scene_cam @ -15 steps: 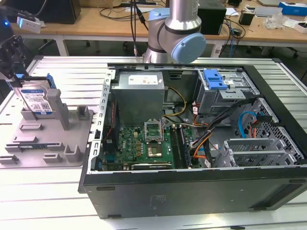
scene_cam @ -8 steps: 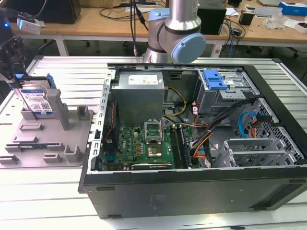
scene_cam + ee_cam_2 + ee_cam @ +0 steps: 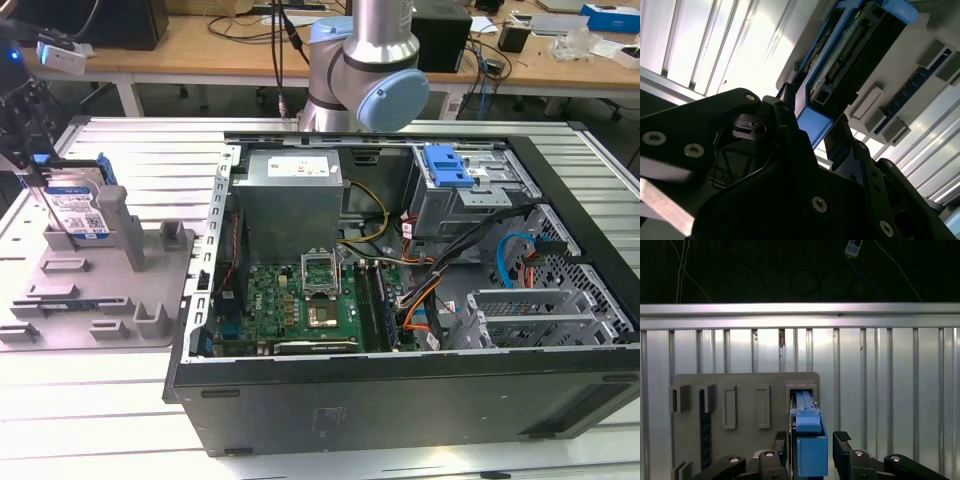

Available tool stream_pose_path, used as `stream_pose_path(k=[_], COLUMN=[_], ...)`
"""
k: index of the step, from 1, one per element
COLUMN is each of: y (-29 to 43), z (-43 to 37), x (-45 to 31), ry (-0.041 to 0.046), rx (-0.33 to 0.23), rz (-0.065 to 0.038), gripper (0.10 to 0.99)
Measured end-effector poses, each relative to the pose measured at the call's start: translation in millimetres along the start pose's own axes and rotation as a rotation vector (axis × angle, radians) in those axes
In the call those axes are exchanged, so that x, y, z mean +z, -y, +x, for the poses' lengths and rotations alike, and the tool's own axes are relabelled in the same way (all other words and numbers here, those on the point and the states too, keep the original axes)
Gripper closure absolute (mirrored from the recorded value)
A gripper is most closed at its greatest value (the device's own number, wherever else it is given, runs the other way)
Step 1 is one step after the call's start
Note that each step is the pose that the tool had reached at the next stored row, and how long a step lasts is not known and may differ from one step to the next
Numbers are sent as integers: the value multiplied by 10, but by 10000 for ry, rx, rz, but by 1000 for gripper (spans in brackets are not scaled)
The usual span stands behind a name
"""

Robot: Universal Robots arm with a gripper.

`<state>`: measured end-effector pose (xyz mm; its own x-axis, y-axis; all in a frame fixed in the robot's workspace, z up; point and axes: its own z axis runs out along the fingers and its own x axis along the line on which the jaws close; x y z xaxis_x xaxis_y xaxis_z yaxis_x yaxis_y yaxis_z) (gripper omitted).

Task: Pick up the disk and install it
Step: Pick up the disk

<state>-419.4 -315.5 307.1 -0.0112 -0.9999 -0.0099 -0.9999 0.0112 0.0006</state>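
Fingers [image 3: 842, 439] spread, straddling the top edge of the disk [image 3: 809, 447]. One is against the blue carrier, the other shows a sliver of gap, so I'd call it not clamped yet. The gripper [image 3: 812, 440] is square over the disk, which stands on edge in a slot of the grey fixture [image 3: 150, 290], presumably so the broad sides face the pads. The open PC case [image 3: 400, 385] lies well apart on the exterior view's right, open side up.

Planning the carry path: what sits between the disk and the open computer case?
In the exterior view, only the grey holder and its upright posts lie between the disk and the case.
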Motion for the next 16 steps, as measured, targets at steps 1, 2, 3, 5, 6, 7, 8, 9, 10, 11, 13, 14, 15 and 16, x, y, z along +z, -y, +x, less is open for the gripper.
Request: stream_pose_path(k=[1,2,3,5,6,7,8,9,10,11,13,14,15,16], y=[0,-1,-1,-1,-1,-1,-1,-1,-1,-1,-1,-1,-1,-1], z=[0,0,0,0,0,0,0,0,0,0,0,1,1,1], x=[4,10,18,28,31,35,37,40,42,45,49,51,55,60], ry=[0,0,0,1,0,0,0,0,0,0,0,0,1,1], rx=[-3,-7,-12,-18,-19,-22,-23,-25,-26,-25,-25,-25,-25,-25], rz=[3,5,8,11,12,12,12,13,13,12,14,13,14,14], gripper=[592,592,592,592,592,592,592,592,592,592,592,678,678,678])
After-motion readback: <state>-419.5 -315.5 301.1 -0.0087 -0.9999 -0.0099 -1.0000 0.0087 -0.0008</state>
